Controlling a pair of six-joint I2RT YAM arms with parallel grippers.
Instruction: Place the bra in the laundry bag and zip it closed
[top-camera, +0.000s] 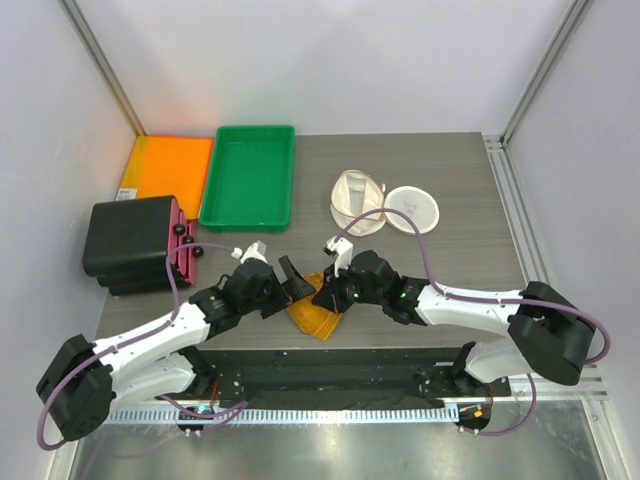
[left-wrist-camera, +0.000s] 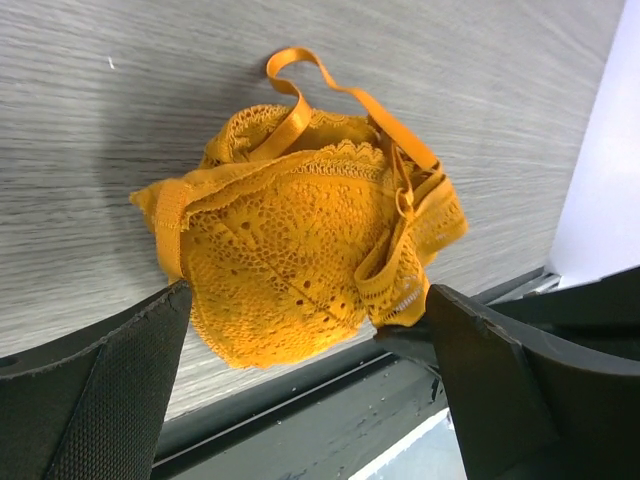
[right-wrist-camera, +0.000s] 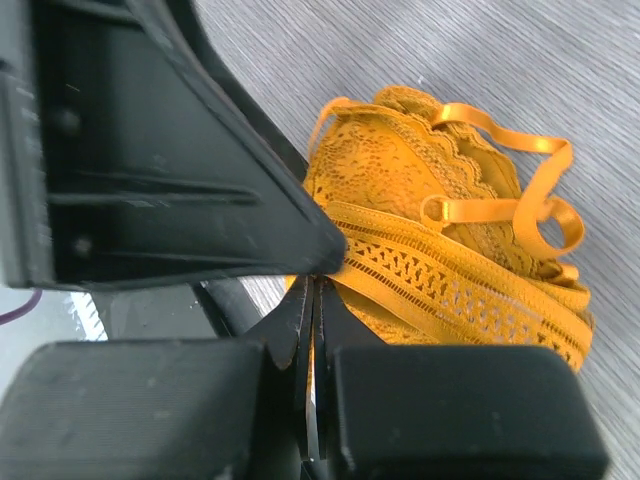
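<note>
The grey wood-grain desk (top-camera: 460, 260) is carrying an orange tray (top-camera: 170, 165) at its far left, a green tray (top-camera: 248, 180) just beside it, and a black case (top-camera: 128, 235) nearer on the left. The cream mesh laundry bag (top-camera: 358, 200) is lying toward the far right with its round lid panel (top-camera: 411, 208) beside it. The orange lace bra (top-camera: 313, 318) is held up by the right pincer near the near edge.

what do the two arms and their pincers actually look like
Both share one build: white link shells between bulky black joint housings. Loose mauve cables loop along the left arm and the right arm. Small green lights glow near the right wrist. The left pincer has broad black fingers with finely textured pads; the right pincer is the same matte black.
</note>
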